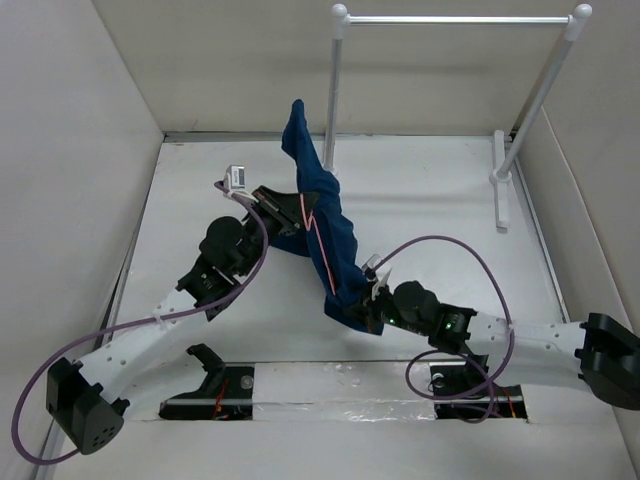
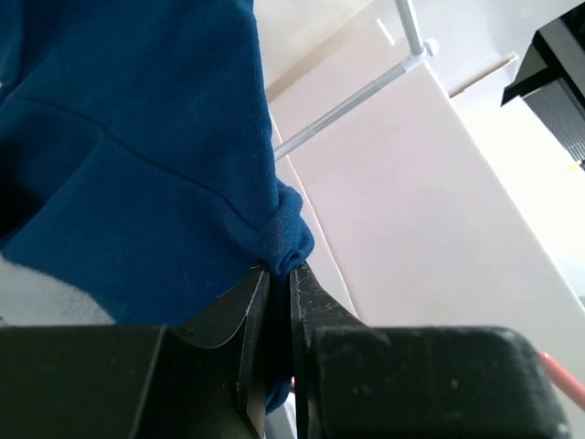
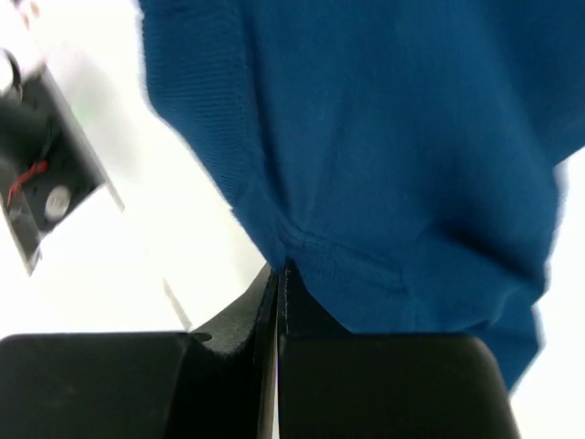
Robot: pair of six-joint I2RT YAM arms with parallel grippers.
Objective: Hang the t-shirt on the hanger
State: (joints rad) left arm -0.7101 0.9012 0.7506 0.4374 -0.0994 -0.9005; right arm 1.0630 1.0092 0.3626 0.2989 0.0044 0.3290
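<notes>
The dark blue t-shirt (image 1: 320, 215) hangs bunched and stretched between my two grippers, above the middle of the table. Part of the thin pink hanger (image 1: 316, 240) runs down along the cloth; its hook is hidden. My left gripper (image 1: 290, 213) is shut on a rolled fold of the t-shirt (image 2: 137, 155), pinched at the fingertips (image 2: 306, 297). A pink tip of the hanger (image 2: 562, 375) shows at the lower right of the left wrist view. My right gripper (image 1: 370, 303) is shut on the seamed lower edge of the t-shirt (image 3: 393, 155), with the fingertips (image 3: 265, 293) pressed together.
A tall white rack (image 1: 455, 20) with a horizontal bar stands at the back right, and also shows in the left wrist view (image 2: 366, 91). Purple cables (image 1: 450, 245) loop from both arms. White walls enclose the table (image 1: 440, 200) on the left, back and right.
</notes>
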